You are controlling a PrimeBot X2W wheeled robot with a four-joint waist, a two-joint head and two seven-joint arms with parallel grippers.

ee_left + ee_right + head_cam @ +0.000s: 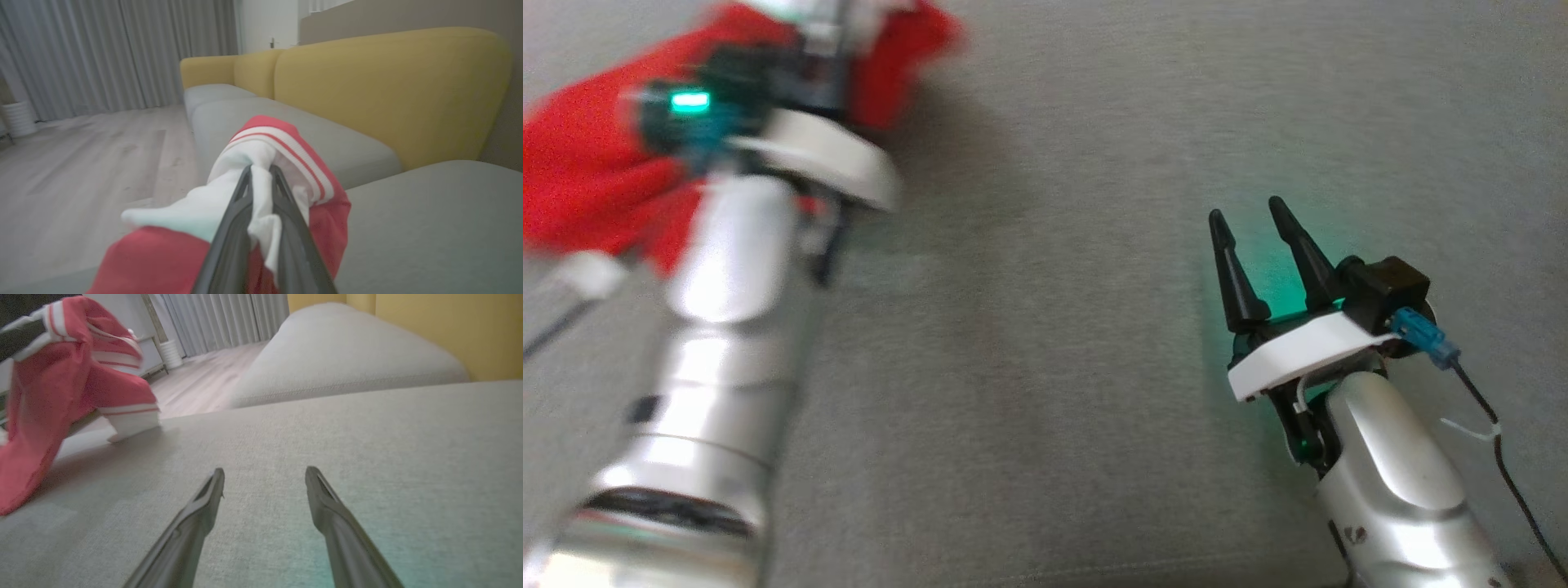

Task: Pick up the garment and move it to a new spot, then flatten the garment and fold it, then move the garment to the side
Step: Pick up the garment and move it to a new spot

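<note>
The garment (pixel 286 141) is red cloth with white panels and red-and-white striped trim. My left gripper (pixel 260 168) is shut on a white fold of it, and the rest hangs around the fingers. In the head view my blurred left arm (pixel 727 245) reaches to the upper left, with the garment (pixel 580 171) bunched beyond the wrist. The right wrist view has the garment (pixel 61 375) hanging at the far left, its lower end touching the grey seat cushion (pixel 327 428). My right gripper (pixel 1246 211) stands open and holds nothing, low over the cushion at the right (pixel 265 471).
The grey sofa seat (pixel 1054 327) spreads between the two arms. A yellow backrest (pixel 388 90) runs behind it, with another grey cushion (pixel 347 363) beyond. Wooden floor (pixel 81 163), grey curtains (pixel 102 49) and a white ribbed pot (pixel 16 118) lie off the sofa's edge.
</note>
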